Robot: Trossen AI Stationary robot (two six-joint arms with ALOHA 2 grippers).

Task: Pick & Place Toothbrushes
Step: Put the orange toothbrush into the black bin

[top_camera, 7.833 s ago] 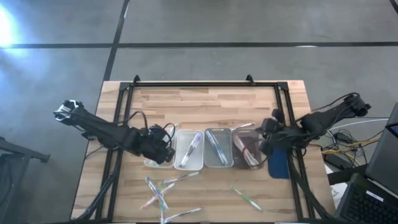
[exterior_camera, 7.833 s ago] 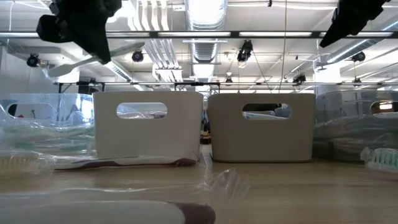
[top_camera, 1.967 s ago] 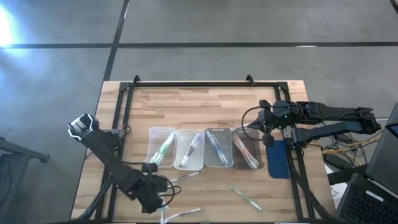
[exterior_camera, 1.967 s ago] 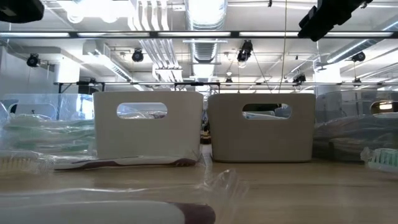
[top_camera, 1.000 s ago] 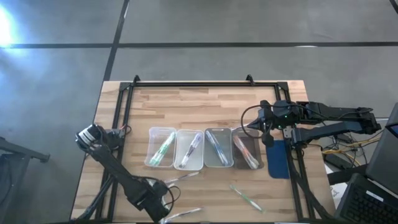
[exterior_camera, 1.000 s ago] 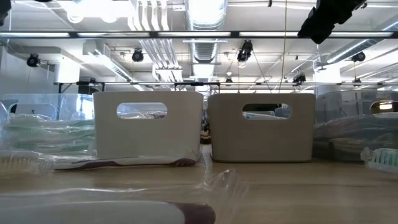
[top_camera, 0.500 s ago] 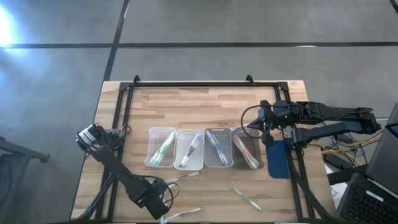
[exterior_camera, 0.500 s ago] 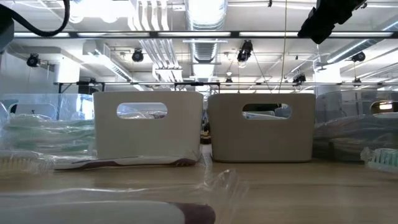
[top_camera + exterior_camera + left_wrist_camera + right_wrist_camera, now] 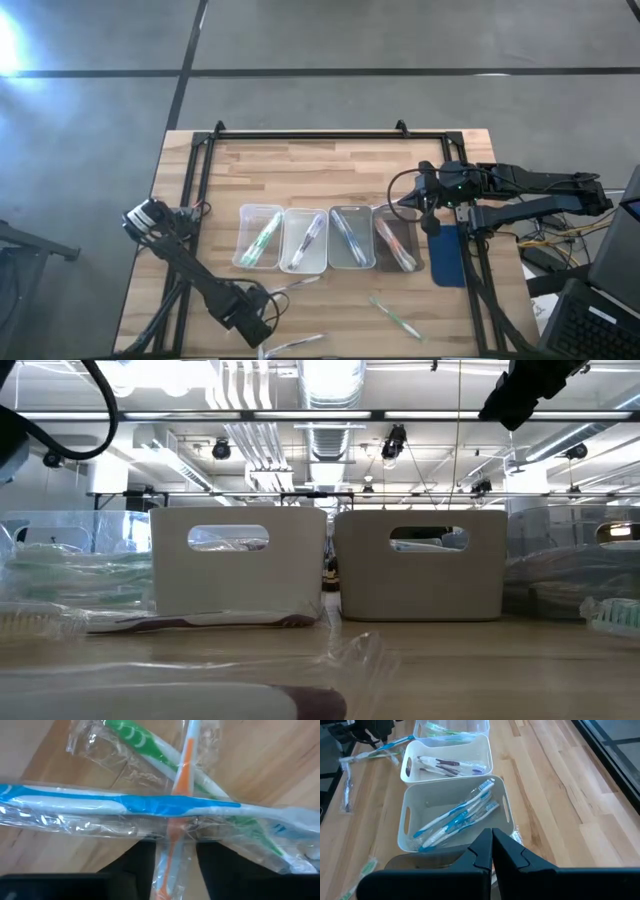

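The left gripper hangs low near the table's front edge, fingers parted. The right gripper, fingers pressed together, waits over the table's right side.

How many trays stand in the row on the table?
4, side by side at mid-table in the high view: leftmost tray, second tray, third tray, rightmost tray beside the right gripper. None seems hidden.

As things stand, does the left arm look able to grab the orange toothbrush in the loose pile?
Probably yes. The left gripper sits low over the pile with its jaws apart astride the orange toothbrush. However, a wrapped blue toothbrush lies across it, so that could get pinched or dragged along.
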